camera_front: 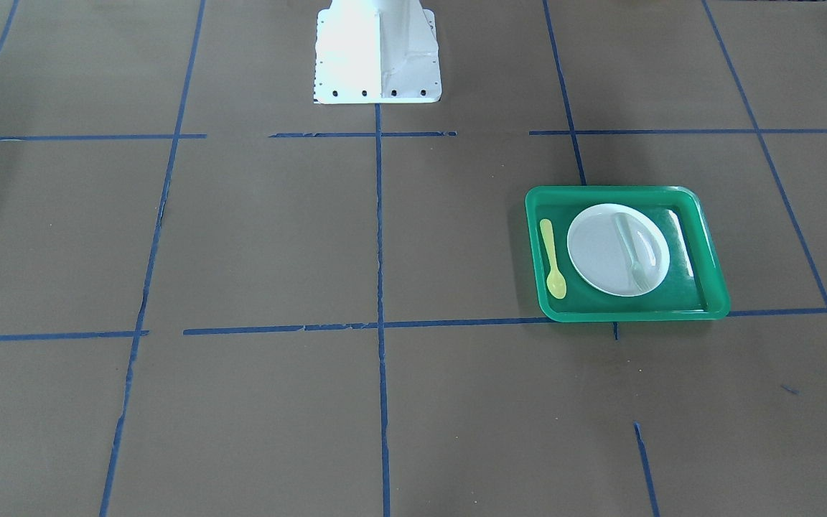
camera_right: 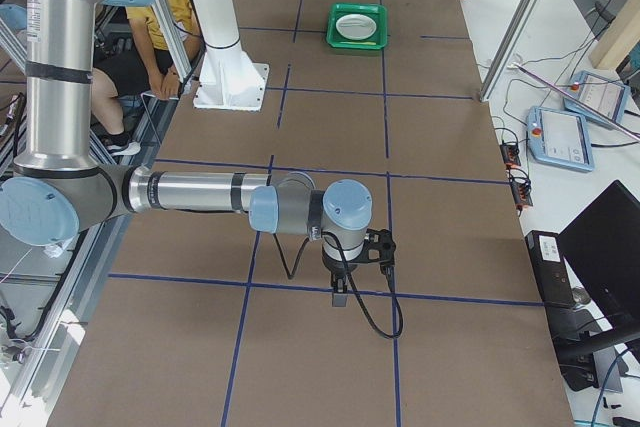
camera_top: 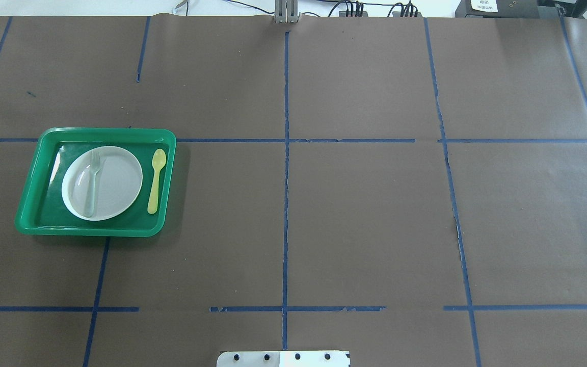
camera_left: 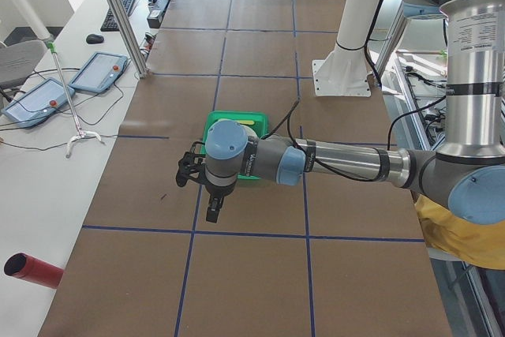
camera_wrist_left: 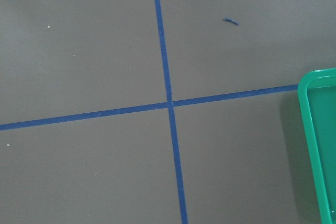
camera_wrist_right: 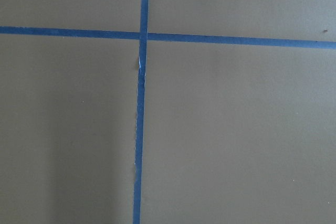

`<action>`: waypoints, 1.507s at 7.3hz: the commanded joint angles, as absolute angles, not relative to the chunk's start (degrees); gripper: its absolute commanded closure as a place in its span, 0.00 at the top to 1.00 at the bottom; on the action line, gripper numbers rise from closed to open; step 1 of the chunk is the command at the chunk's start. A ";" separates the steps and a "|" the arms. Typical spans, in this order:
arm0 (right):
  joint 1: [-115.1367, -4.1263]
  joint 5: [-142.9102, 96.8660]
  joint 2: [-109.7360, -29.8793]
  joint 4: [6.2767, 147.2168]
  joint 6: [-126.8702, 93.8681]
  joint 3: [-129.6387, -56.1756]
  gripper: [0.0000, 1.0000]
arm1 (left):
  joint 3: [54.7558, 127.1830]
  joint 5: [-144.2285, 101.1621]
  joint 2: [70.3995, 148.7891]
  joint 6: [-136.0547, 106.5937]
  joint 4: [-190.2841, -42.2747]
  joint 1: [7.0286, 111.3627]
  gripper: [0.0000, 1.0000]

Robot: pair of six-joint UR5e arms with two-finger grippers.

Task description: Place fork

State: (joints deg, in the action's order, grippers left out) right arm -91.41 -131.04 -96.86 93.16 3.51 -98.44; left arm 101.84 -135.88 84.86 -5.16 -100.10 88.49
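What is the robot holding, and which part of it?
Nothing seen: the fork lies on the plate; the left gripper and right gripper hang far off.

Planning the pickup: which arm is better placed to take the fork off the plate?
Left. The fork lies on the plate in the green tray, on the robot's left half of the table. The left pincer hangs near that tray; the right pincer is at the table's other end.

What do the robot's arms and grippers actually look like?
The left arm and right arm are silver-grey tubes with rounded grey joints and pale blue caps. The left gripper and right gripper are small and black, each trailing a thin black cable.
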 commanded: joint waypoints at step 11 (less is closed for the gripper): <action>-91.41 -131.04 -96.86 93.16 3.52 -98.44 1.00 | 94.23 -122.52 96.57 -54.12 -120.32 51.08 0.94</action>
State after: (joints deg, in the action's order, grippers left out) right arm -91.41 -131.04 -96.86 93.16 3.52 -98.44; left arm 95.94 -124.36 94.64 -52.43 -120.40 52.79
